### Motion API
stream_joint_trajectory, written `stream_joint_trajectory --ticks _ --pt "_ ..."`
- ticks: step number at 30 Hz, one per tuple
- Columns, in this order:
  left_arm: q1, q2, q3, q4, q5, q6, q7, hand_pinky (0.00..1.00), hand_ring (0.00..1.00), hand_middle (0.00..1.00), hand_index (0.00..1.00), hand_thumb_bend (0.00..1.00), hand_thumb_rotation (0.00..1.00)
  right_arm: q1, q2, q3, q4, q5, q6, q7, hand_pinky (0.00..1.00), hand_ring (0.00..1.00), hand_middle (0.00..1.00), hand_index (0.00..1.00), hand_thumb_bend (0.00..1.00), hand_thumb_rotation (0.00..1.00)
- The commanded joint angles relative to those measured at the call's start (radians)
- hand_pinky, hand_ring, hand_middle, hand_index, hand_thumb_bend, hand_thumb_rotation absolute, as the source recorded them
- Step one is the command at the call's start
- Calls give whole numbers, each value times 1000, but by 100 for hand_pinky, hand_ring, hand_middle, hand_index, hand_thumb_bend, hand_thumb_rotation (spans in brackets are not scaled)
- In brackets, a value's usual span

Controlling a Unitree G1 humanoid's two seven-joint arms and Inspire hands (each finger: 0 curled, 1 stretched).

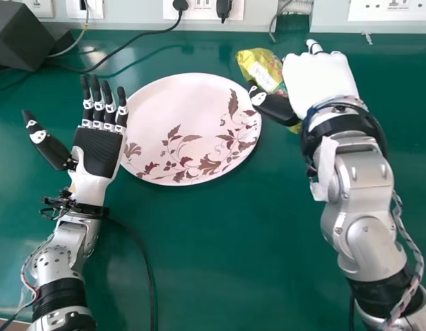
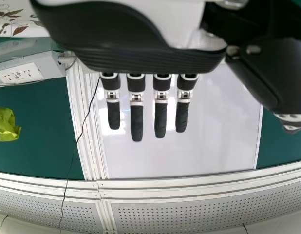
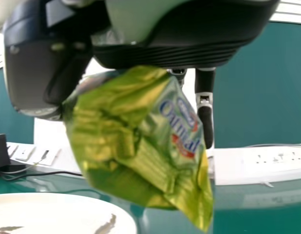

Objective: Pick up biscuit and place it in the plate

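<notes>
- R hand (image 1: 320, 79): clamped on biscuit packet (image 1: 262, 67), beside far-right rim of plate (image 1: 189, 103).
- L hand (image 1: 99, 152): fingers straight, apart; n/a for this step.
- I should move packet over plate ctr, lower until supported, then release w/o dragging.

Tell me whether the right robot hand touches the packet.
Touching: the right wrist view shows the right robot hand pinching the packet between thumb and fingers.

The head view is looking down; wrist views, close at left hand (image 1: 99, 148) and right hand (image 1: 320, 77), are facing the wall (image 1: 130, 14), all sharing the plate (image 1: 165, 110).
</notes>
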Motion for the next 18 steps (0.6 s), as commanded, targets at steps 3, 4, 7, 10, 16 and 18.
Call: stream_joint_trajectory --ticks 3,4,7,10,16,18 --pt "63 -18 3 47 26 -4 -6 79 78 83 86 100 70 -23 21 15 8 2 -26 -44 38 46 49 53 47 0" --pt "64 -18 4 46 24 -2 -4 81 79 83 86 100 71 -24 26 17 14 2 -28 -48 38 46 48 53 47 0" --pt "64 -19 6 43 22 -3 -3 83 79 83 87 100 71 -31 41 26 33 2 -33 -64 38 46 49 53 47 0" --pt "65 -16 6 47 23 -1 -7 81 77 81 88 100 70 -32 48 35 59 13 -50 -121 38 46 48 52 47 0" --pt "64 -16 6 48 23 -1 -8 79 73 80 86 100 68 -35 56 46 100 46 -76 -210 38 46 49 52 47 0" --pt "64 -15 7 49 22 0 -8 78 72 79 86 100 67 -34 54 49 111 64 -87 -237 38 46 48 53 47 0"
